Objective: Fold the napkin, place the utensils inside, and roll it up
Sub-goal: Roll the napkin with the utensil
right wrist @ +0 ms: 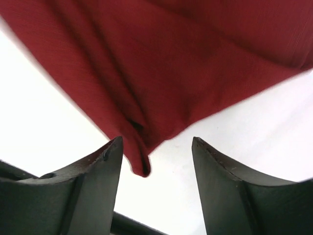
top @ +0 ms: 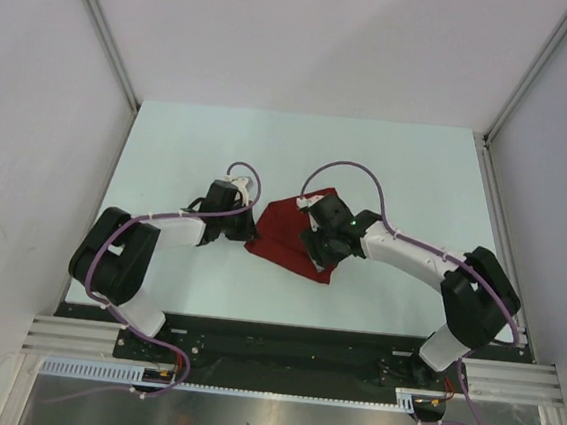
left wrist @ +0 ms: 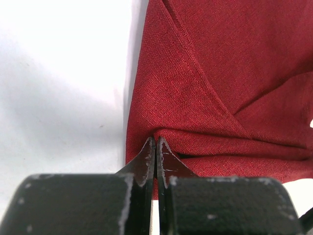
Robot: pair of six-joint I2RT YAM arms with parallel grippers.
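Two arms meet over the napkin (top: 284,230), which lies creased and partly doubled over itself at mid-frame of the overhead view, on the pale table (top: 189,153), between the two wrists. Left gripper (left wrist: 155,143): fingers pressed together, tips at a bunched fold on the cloth's lower edge in its wrist view; a thin layer appears pinched there, though the contact is hard to confirm. Right gripper (right wrist: 156,144): fingers stand wide apart, holding nothing; a loose corner of the cloth sits between them, close to the finger at lower left of that frame, and I cannot tell whether it touches. No fork shows in any view, so whether it is under the cloth or absent is unknown. Risks as judged from here: (1) the right fingers may snag that free corner on moving off, dragging the fold open; (2) a pull by the left arm on its small pinch could slide the whole cloth rather than fold it, since nothing else anchors it; (3) overlapping layers are uneven, so a roll started now would likely come out skewed.
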